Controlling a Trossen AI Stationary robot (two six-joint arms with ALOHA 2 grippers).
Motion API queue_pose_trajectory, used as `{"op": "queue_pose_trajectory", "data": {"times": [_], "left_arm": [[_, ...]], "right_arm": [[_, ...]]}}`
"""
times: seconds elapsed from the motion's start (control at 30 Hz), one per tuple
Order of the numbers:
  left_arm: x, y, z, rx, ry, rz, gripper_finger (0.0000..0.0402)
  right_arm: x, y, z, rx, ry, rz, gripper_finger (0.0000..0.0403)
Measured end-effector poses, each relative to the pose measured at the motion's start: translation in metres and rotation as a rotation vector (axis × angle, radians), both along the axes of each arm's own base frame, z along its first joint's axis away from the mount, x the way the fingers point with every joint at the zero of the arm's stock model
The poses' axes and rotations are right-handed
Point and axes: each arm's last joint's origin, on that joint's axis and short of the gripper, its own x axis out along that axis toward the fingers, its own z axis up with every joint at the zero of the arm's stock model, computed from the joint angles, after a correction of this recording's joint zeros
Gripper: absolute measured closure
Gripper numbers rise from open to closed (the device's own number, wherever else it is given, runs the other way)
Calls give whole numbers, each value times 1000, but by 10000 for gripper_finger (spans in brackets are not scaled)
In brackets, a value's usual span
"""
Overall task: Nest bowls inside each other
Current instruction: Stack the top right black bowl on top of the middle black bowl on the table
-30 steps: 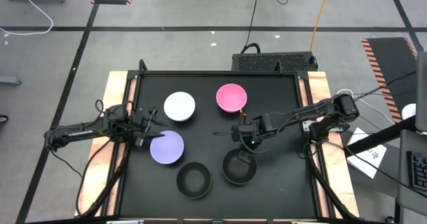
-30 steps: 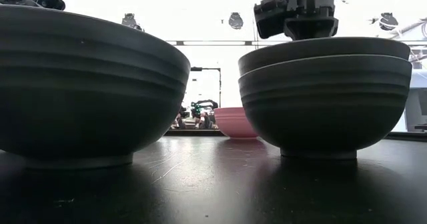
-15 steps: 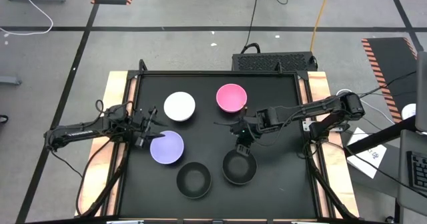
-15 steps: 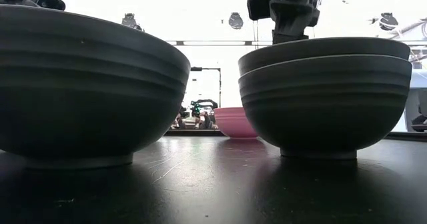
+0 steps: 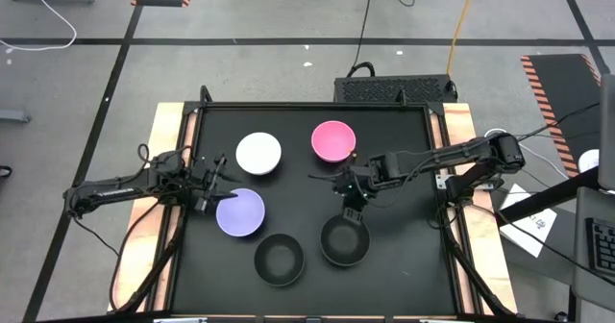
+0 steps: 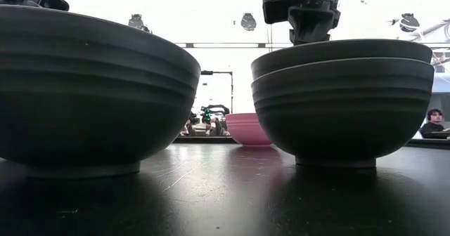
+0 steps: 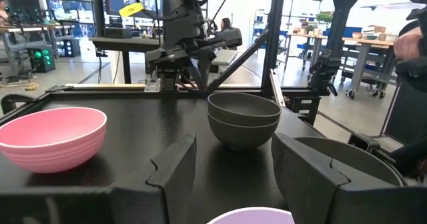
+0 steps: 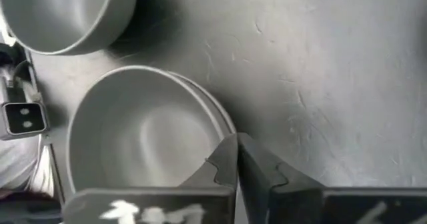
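Two black bowls sit nested (image 5: 345, 242) near the table's front, upper rim showing above the lower (image 6: 344, 95). A single black bowl (image 5: 279, 260) stands left of them. The lavender bowl (image 5: 240, 212), white bowl (image 5: 258, 154) and pink bowl (image 5: 333, 141) each rest alone on their bases. My right gripper (image 5: 350, 211) is shut, its tips (image 8: 237, 141) over the far rim of the nested pair. My left gripper (image 5: 220, 182) is open (image 7: 230, 174), just left of the lavender bowl. My right gripper points its shut fingers (image 8: 227, 159) down at the far rim of the nested black bowls (image 8: 215, 121). I cannot tell whether they touch the rim. The bowls stand upright on the table.
The black tabletop has wooden strips along its left and right sides (image 5: 171, 140). A bare stretch of table (image 5: 399, 160) lies to the right of the pink bowl. A person (image 6: 436, 121) sits in the room behind the table.
My right gripper has risen out of the nested black bowls and drawn back a little toward the table's far edge, then held still. The bowls have stayed where they were.
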Motion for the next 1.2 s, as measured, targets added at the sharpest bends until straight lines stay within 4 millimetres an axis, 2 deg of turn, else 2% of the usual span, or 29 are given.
{"op": "queue_pose_trajectory", "data": {"times": [0.37,0.77,1.07,1.2], "left_arm": [[0,0,1,-8,-8,1,201],[0,0,4,-23,-37,0,201],[0,0,4,-69,-24,-2,201],[0,0,5,-101,-21,-4,201]], "right_arm": [[14,1,9,-22,-181,-1,402],[13,1,7,-20,-157,-3,403],[23,-12,14,-21,-268,-72,403],[22,-11,13,-20,-260,-67,403]]}}
